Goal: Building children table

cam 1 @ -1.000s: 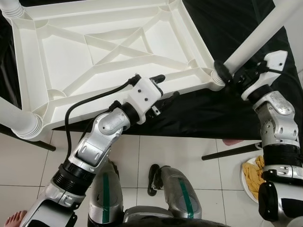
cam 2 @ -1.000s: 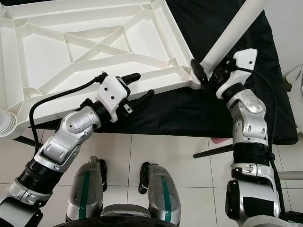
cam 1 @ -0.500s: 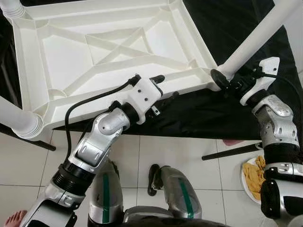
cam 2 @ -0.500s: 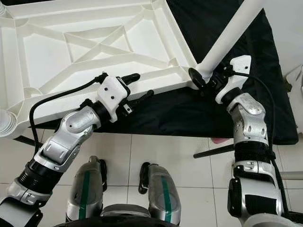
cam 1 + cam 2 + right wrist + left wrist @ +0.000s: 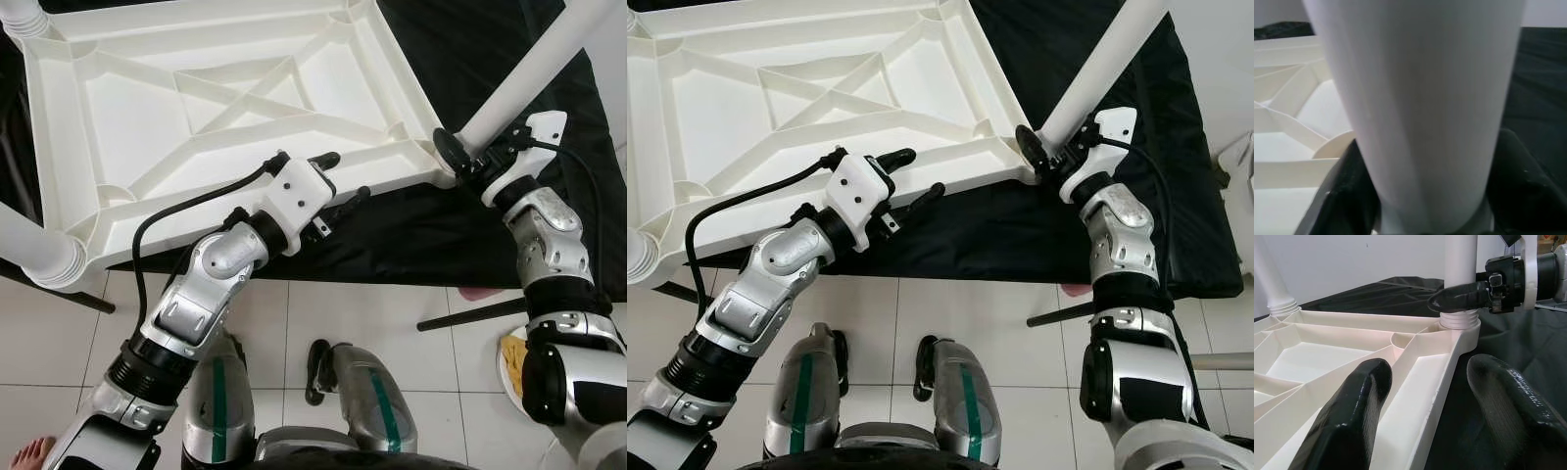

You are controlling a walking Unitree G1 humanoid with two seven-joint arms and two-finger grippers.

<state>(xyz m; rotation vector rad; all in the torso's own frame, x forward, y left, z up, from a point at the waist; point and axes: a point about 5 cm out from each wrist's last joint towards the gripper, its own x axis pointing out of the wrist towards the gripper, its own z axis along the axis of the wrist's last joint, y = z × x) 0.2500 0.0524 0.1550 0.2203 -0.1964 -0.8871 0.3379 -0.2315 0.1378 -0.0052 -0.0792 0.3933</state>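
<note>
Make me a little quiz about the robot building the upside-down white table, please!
1. True or false: the right gripper is closed around the bottom of a white table leg.
2. What straddles the rim of the upside-down table top? A) the left gripper B) a person's hand C) a hammer
3. Fill in: the table top lies on a ____ cloth.

Key: 1 true; 2 A, its two fingers sit open on either side of the rim, as the left wrist view shows; 3 black.
</note>
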